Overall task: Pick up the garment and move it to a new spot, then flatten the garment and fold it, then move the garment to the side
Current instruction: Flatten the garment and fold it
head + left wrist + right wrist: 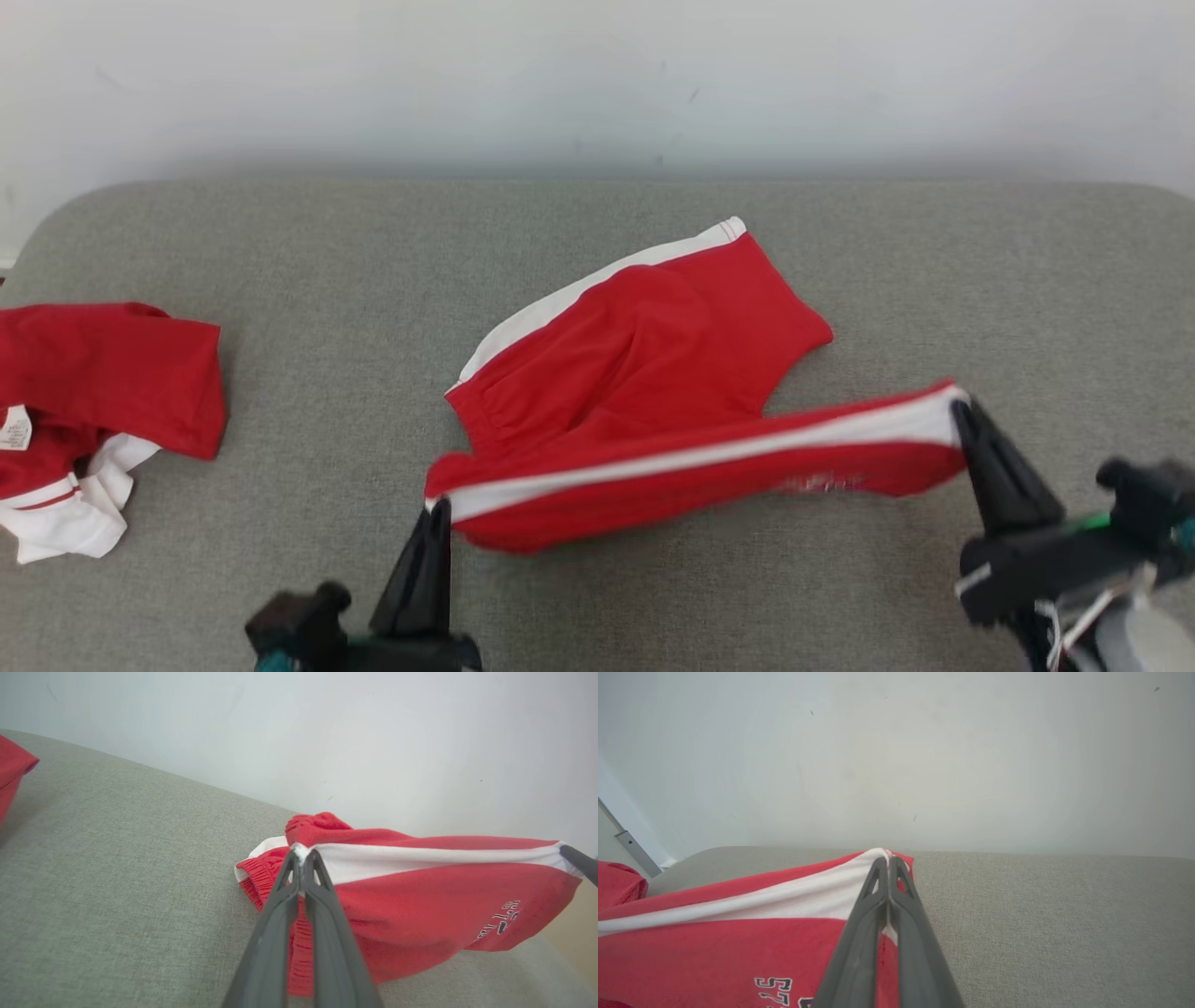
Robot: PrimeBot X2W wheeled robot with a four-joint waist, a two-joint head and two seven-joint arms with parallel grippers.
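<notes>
- You see the garment [653, 373], red shorts with a white side stripe, near the middle of the grey worktop [327, 252]; its far half lies flat on the cloth surface, and its near edge is raised and pulled into a straight line between the two claws.
- Your left claw [437, 509] is closed tight on the garment at the waistband end of the white stripe; in the left wrist view the two fingers meet at their tips with the white fabric pinched between them.
- Your right claw [962, 411] is closed in the same way on the other end of that stripe, at the leg hem; the fabric hangs down below the stripe, with dark lettering [502, 919] on the red part close to this claw.
- A second piece of clothing [103, 383], red and white with a small label, lies crumpled at the left edge of the worktop, well apart from the garment.
- Behind the worktop stands a pale wall [597, 75].
</notes>
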